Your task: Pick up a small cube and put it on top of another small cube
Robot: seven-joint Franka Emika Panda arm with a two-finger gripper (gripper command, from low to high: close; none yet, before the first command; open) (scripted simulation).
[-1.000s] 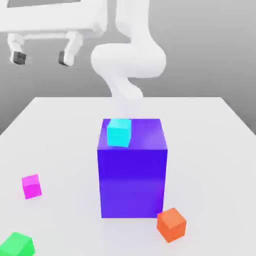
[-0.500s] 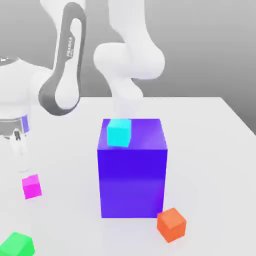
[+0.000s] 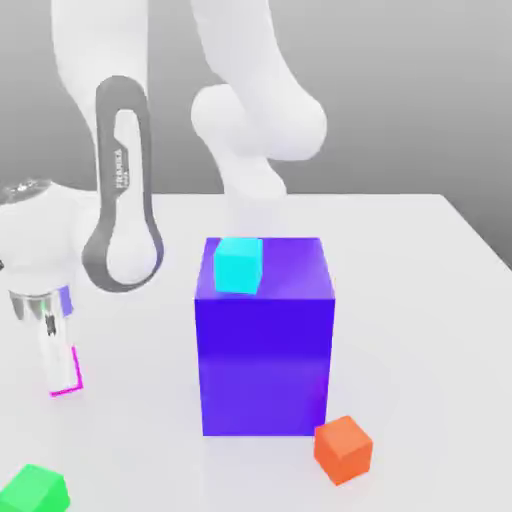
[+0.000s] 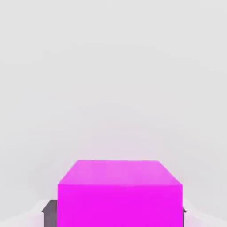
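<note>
Simulated lab, 1 robot arm (image 3: 125, 190)

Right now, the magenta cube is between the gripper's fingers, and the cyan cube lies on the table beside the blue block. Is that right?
Not quite: the exterior view shows the cyan cube on top of the blue block. The rest stands.

Small magenta cube (image 4: 119, 204): plain, flat-faced, gripped in end effector (image 3: 65, 384), exterior view's left.
</note>
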